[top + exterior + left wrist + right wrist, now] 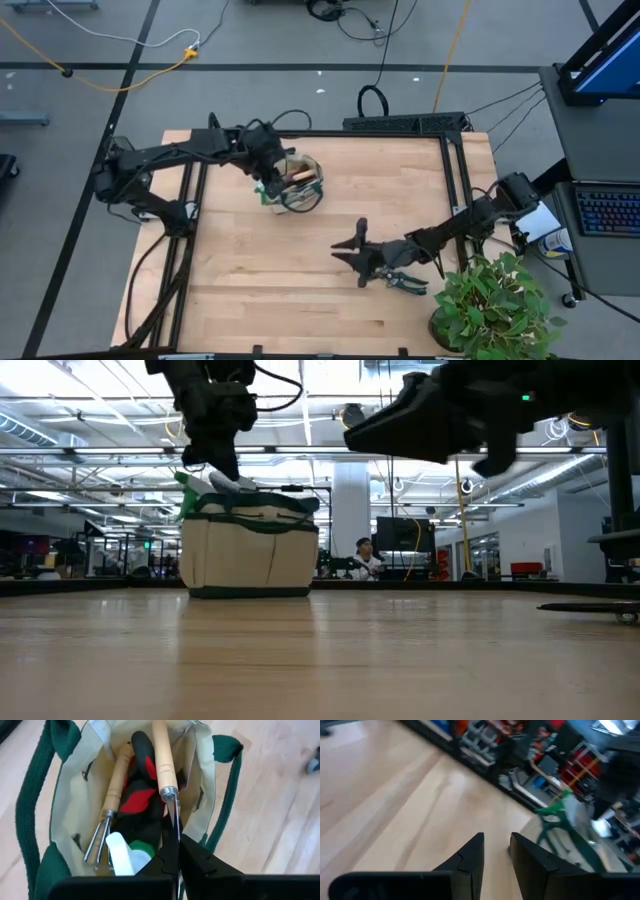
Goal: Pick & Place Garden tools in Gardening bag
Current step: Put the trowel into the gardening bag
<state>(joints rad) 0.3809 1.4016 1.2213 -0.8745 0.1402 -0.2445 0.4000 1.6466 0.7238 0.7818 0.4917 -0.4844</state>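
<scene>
The tan gardening bag (297, 186) with green trim stands at the table's far left-centre; it also shows in the low view (250, 550). Inside it lie a wooden-handled fork (111, 805), a red-and-black item (142, 795) and a green-and-white item (127, 855). My left gripper (176, 851) is over the bag's mouth, shut on a wooden-handled tool (162, 757). My right gripper (355, 252) is open and empty above the table's middle. Green-handled pruning shears (405, 282) lie flat on the table just right of it. My left gripper pinches the tool's thin metal part (174, 822) between its two fingers, just past the metal collar at the handle's end. The fingers come from above, slanting down into the bag's mouth. The wooden handle runs away from the fingers across the bag's opening, above the other tools.
A leafy potted plant (492, 305) stands at the table's near right corner, close to the shears. Bare wood lies at the table's near left and middle. People and workbenches show in the room beyond the table.
</scene>
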